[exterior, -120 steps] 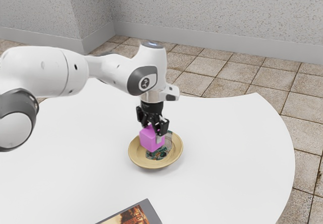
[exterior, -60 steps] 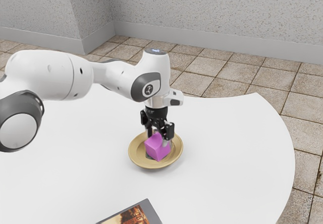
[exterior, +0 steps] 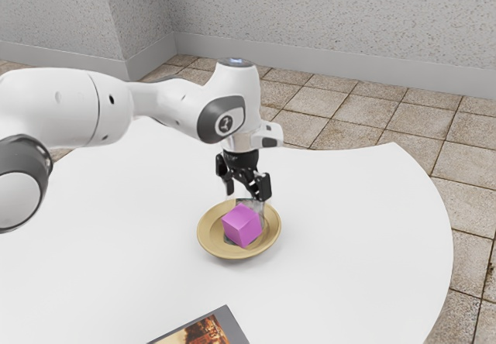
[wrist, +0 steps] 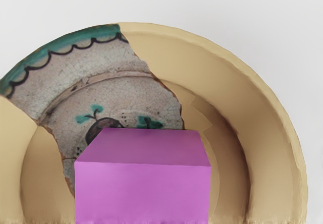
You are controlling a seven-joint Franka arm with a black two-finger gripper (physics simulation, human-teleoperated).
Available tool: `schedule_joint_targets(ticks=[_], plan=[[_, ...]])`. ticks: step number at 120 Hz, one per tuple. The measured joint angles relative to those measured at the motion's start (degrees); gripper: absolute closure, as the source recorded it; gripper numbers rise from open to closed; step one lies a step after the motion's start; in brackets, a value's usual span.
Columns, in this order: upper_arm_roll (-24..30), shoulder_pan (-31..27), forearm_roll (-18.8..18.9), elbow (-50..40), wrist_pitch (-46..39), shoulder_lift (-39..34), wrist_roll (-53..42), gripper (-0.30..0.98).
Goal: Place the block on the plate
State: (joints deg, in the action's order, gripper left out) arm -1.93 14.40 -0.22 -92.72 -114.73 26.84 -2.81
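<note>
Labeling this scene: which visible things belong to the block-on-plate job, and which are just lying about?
In the job:
- magenta block, on the plate
- plate
- end effector, open above the block

Just lying about:
- dark-bordered picture, apart from the plate

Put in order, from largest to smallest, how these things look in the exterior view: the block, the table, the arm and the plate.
1. Table
2. Arm
3. Plate
4. Block
Table and arm run past the view's edge, so I rank their visible parts.

Wht tbl (exterior: 356,228) w/ tan plate (exterior: 207,239) & gray-edged pic (exterior: 205,333), well apart.
</note>
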Motion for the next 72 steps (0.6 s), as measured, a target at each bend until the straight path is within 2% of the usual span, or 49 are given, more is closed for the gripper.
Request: schedule_joint_targets(ticks=[72], plan=[[-0.43, -0.34, 0.27, -0.07, 5.96, -7.49, 0.48, 0.0]])
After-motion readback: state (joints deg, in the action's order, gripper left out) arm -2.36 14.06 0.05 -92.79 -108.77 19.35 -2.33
